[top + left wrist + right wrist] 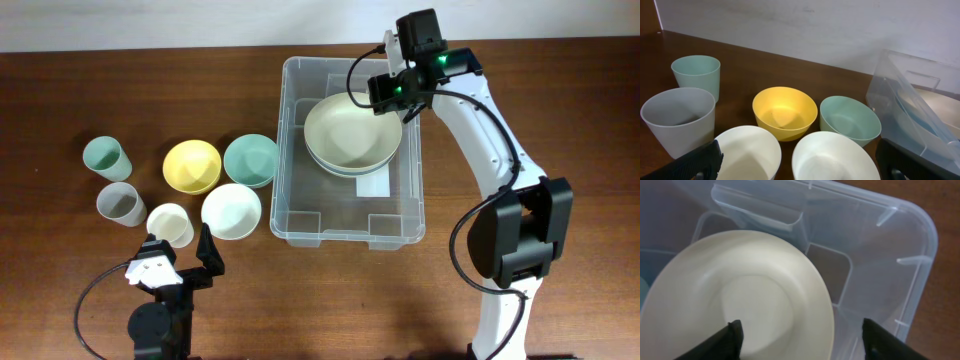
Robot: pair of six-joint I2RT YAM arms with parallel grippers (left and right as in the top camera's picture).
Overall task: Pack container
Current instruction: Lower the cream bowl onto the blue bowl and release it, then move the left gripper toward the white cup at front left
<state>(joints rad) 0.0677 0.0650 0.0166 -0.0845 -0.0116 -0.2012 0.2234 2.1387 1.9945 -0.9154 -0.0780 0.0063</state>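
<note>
The container (288, 150), a large clear tub, stands mid-table and holds a cream bowl (352, 133) stacked on a pale blue bowl. My right gripper (388, 103) hovers over the tub's far right part. In the right wrist view the gripper (802, 340) is open, its fingers straddling the right rim of the cream bowl (740, 300) inside the container (920, 240). My left gripper (180, 250) is open and empty near the front left, just in front of the white cup and white bowl; it also shows in the left wrist view (800, 167).
Left of the tub stand a teal cup (105, 157), grey cup (120, 203), white cup (170, 222), yellow bowl (192, 166), teal bowl (250, 160) and white bowl (231, 211). The left wrist view shows the yellow bowl (785, 112) and the tub (910, 100).
</note>
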